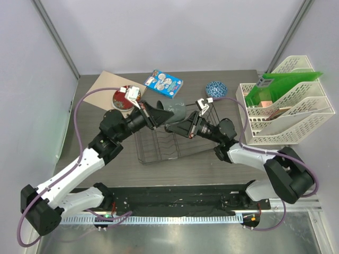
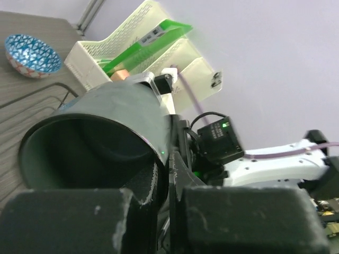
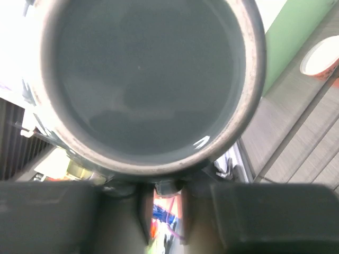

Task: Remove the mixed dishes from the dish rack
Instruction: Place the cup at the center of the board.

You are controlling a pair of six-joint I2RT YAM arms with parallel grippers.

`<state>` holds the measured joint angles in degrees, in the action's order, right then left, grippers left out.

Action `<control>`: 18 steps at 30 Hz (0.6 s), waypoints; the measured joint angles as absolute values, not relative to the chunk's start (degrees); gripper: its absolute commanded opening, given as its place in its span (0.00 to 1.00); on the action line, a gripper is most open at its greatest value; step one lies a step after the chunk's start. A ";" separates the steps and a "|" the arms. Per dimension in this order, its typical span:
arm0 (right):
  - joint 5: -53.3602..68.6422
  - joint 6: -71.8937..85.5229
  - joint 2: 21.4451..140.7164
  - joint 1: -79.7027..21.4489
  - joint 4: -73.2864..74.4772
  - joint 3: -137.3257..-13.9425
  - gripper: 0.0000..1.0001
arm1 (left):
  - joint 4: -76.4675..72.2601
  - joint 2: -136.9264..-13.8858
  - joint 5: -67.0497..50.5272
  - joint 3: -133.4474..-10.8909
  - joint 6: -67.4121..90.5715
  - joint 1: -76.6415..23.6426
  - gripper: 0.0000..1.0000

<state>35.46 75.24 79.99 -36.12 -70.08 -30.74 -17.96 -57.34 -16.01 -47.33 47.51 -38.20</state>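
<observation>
Grey mug (image 1: 175, 112) hangs over the rack (image 1: 153, 153), its rim pinched by my left gripper (image 1: 161, 115). The right gripper (image 1: 178, 127) sits at its base, and I cannot tell whether it grips. Already out are the plate (image 1: 122, 99), beyond the left fingers, and the bowl (image 1: 216, 88), beyond the right. I judge the mug the last. The packet (image 1: 164, 83) and organiser (image 1: 296, 114) stand clear.

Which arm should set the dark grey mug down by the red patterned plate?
Probably left: the left gripper seems to pinch the dark grey mug, and the red patterned plate sits on that arm's side.
</observation>
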 measured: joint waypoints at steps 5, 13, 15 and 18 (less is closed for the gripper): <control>32.42 62.54 71.88 -37.32 -49.43 -33.32 0.86 | -2.17 -60.66 -10.11 -56.10 39.72 -38.17 0.00; 3.84 40.16 59.48 -39.42 -11.81 -44.05 0.90 | 24.58 -61.47 6.92 -66.67 28.01 -35.94 0.00; -2.20 37.95 58.83 -39.40 -6.33 -44.36 0.89 | 30.74 -61.39 11.81 -69.38 26.83 -35.27 0.00; -7.86 36.07 58.74 -39.38 -0.58 -43.66 0.88 | 38.83 -61.25 17.34 -72.44 26.33 -34.85 0.00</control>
<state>-7.86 36.07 58.74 -39.38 -0.58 -43.66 38.83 -61.25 17.34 -72.44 26.33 -34.85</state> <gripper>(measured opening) 0.891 0.041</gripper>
